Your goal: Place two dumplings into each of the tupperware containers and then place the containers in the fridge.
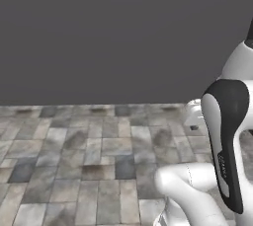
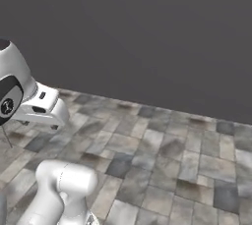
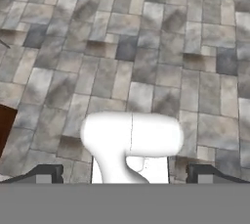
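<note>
End effector (image 3: 125, 174) hung with jaws spread wide and empty over the tiled floor (image 3: 146, 47), dark wall (image 1: 123, 32) at twelve o'clock; the dumplings, containers and fridge lay somewhere I couldn't place.

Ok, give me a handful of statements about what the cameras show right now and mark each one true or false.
1. The floor is covered in grey stone-look tiles. True.
2. A plain dark grey wall rises behind the tiles. True.
3. The hand is shut tight. False: its two finger tips stand wide apart, nothing between them.
4. The hand view looks at a countertop with plates. False: it looks down at floor tiles.
5. The hand grips a dumpling. False: it holds nothing.
</note>
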